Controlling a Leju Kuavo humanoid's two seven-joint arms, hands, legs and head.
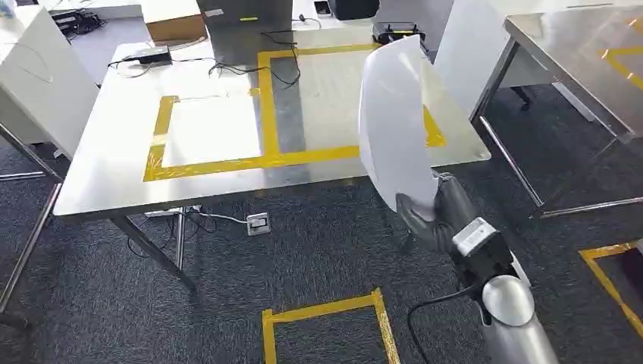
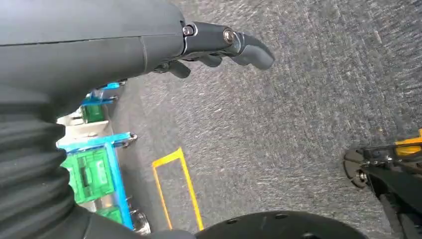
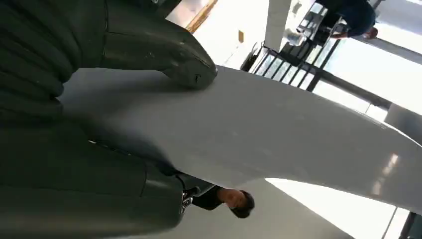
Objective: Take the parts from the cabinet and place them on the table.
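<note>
My right robot hand (image 1: 428, 212) grips the white curved part (image 1: 394, 121) by its lower end, upright, short of the table (image 1: 106, 167). Left robot hand (image 2: 219, 47) hangs empty, fingers loosely apart.

White part (image 1: 394, 121) hides right hand (image 1: 436, 208) fingers.

Table (image 1: 106, 174) ahead, taped squares (image 1: 265, 114) on top; cables (image 1: 250, 64) and box (image 1: 173, 21) at far edge. Panel (image 1: 394, 129) upright in right hand (image 1: 432, 212), just before table's right front corner. 2nd table (image 1: 576, 45) far right. Floor socket (image 1: 258, 224) under front edge.
</note>
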